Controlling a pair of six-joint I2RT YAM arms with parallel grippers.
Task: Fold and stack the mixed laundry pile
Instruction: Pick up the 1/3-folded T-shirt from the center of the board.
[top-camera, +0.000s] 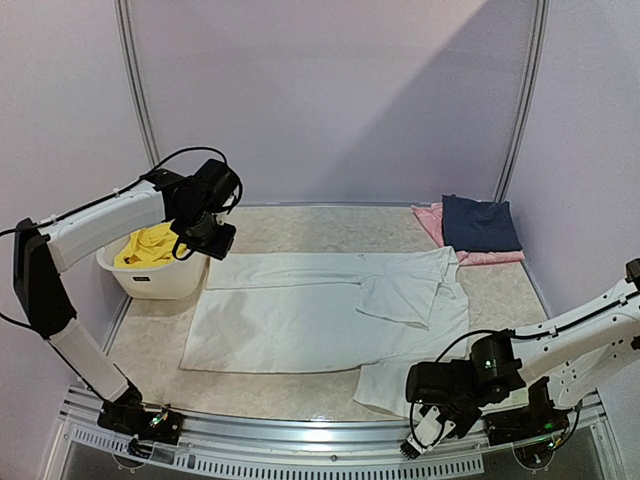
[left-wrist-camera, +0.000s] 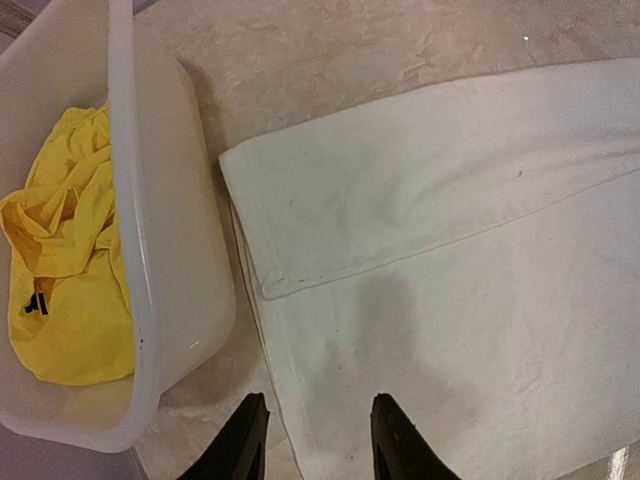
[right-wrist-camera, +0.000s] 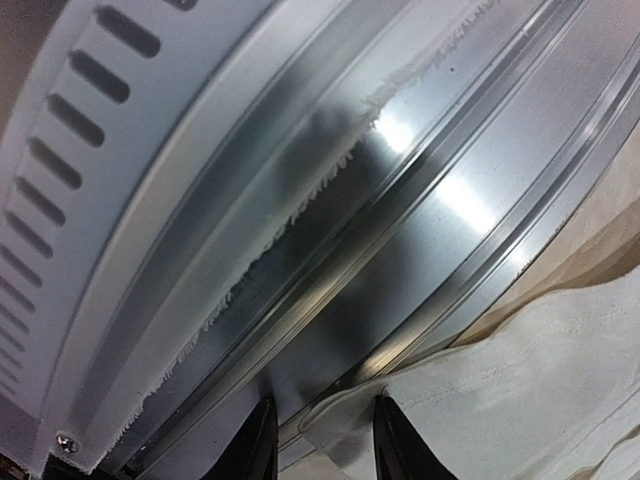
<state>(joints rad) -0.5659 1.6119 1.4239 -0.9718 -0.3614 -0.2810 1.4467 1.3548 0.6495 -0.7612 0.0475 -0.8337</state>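
The white T-shirt lies spread on the table, and the yellow shorts sit in the basket at 9 o'clock. The left end effector hovers released over the shirt's 10 o'clock corner. The right end effector, also released, straddles the 5 o'clock hem. Seat that hem deep before clenching.

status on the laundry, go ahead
Left gripper open over T-shirt corner. Right gripper open at sleeve, near rail. T-shirt spread, partly folded; yellow shorts in basket. Nothing blocking.
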